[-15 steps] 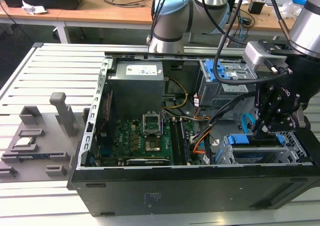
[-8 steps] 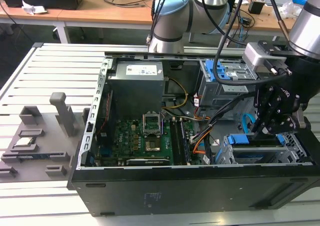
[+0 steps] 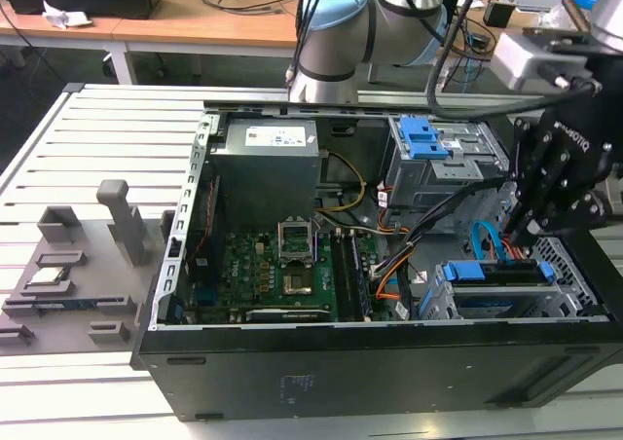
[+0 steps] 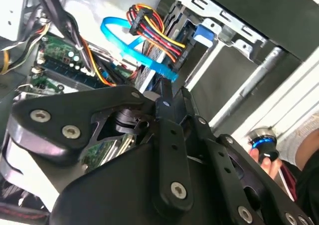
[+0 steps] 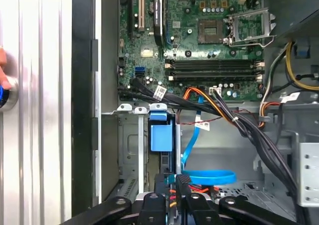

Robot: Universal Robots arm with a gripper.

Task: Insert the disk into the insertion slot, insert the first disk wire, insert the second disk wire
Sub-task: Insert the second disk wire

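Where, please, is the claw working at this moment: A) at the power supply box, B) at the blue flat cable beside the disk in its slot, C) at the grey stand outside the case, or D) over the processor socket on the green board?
B: in the exterior view the claw sits at the looped blue flat cable just above the blue-framed disk already seated in the low slot.

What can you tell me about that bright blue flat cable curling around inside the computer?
The blue flat cable is a thin, glossy ribbon that looks like plastic. It curves in a loose loop beside the low drive cage, next to a bundle of red, yellow and black wires. In both wrist views its end sits at the black fingers of the gripper, which pinch it.
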